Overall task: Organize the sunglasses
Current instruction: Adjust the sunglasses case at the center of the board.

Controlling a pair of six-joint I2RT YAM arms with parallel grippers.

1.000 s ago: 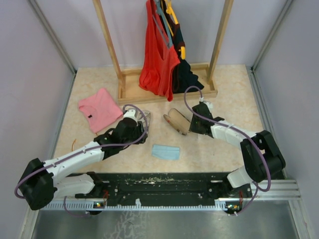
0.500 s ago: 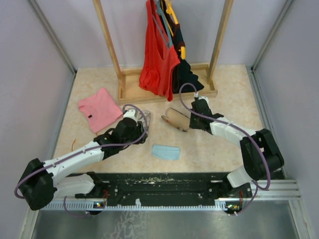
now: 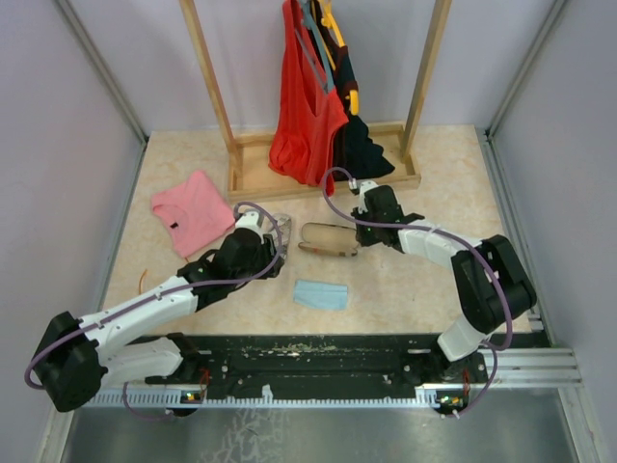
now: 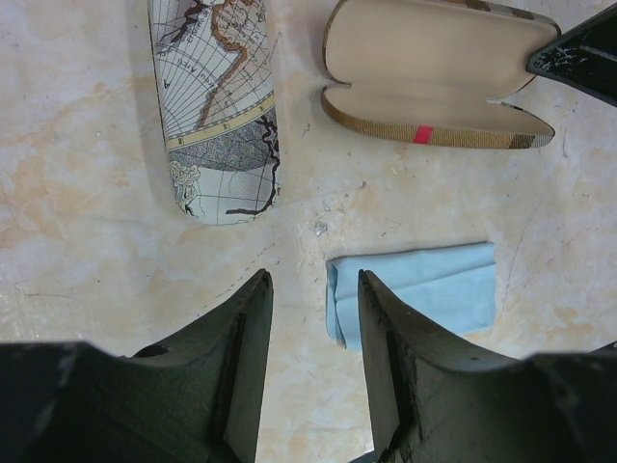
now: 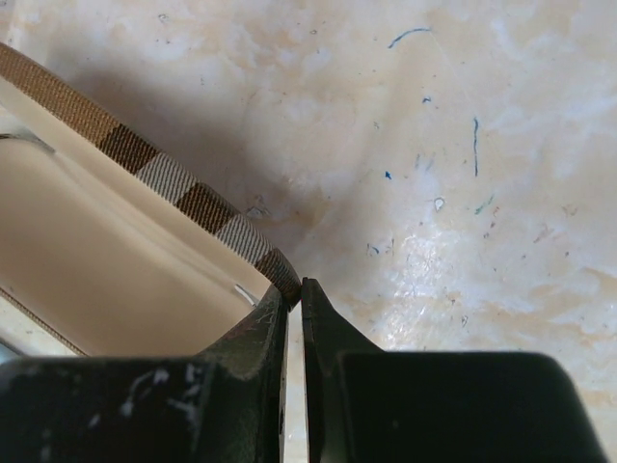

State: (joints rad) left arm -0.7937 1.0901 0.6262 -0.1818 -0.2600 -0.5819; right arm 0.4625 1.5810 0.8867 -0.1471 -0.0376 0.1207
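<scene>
Two glasses cases lie on the table: one open case point(image 4: 434, 68), brown-checked with a red stripe and a cream lining, and one shut map-printed case point(image 4: 217, 106) just left of it. One light blue cloth point(image 4: 419, 289) lies near the open case, on the side toward the arms; one folded pink garment point(image 3: 193, 212) is well to its left, and one wooden rack point(image 3: 206, 68) with a red top point(image 3: 307, 116) among its hanging clothes stands behind it. Of the sunglasses point(image 3: 144, 279) only one thin reddish curve shows, far left of the open case by the table's edge, too small to be sure of. The right gripper point(image 5: 294, 294) is pinched together on the checked rim at the open case's right end. The left gripper point(image 4: 313, 280) hovers with fingers apart, holding nothing, left of the open case. Against a second ago, the open case has swung from a slant to lie level and sits a little further left, the right gripper has closed and shifted with it, while the left gripper, the cloth and the map-printed case keep their places
</scene>
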